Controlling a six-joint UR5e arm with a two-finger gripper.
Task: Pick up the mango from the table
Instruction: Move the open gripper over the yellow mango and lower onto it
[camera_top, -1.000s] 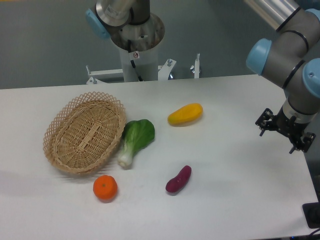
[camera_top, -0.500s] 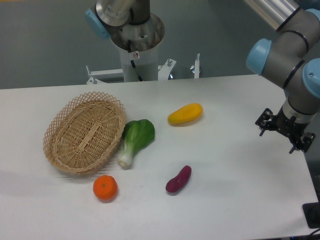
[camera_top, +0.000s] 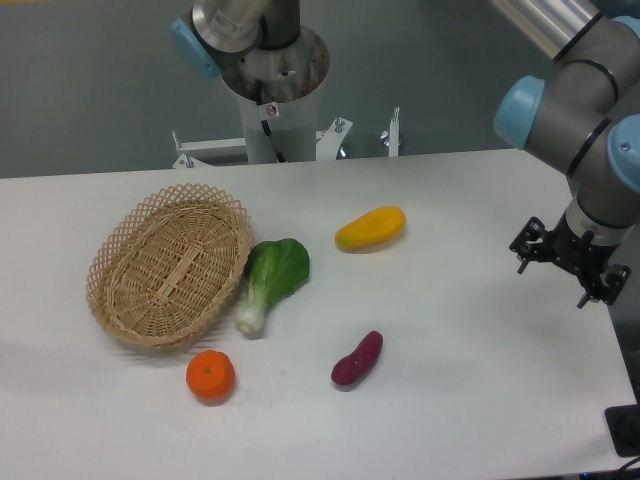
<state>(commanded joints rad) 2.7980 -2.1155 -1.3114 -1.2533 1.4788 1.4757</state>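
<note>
Nearest the camera, a round orange (camera_top: 210, 375) is seen on the white table (camera_top: 480, 400), with a purple sweet potato (camera_top: 357, 358) to its right, well apart from it. Behind the orange, an oval wicker basket (camera_top: 170, 264) lies tilted on the table, and a bok choy (camera_top: 273, 280) rests just beside the basket's right rim. Further back, near the middle of the table, the mango (camera_top: 370, 229) lies on its side, yellow with an orange tinge, touched by nothing. The gripper (camera_top: 568, 262) is held over the right edge of the table, well apart from the mango; nothing is held in it, and the jaws are spread wide. At the far edge, a small label on the arm's base column (camera_top: 270, 112) is visible, but its writing cannot be read.
</note>
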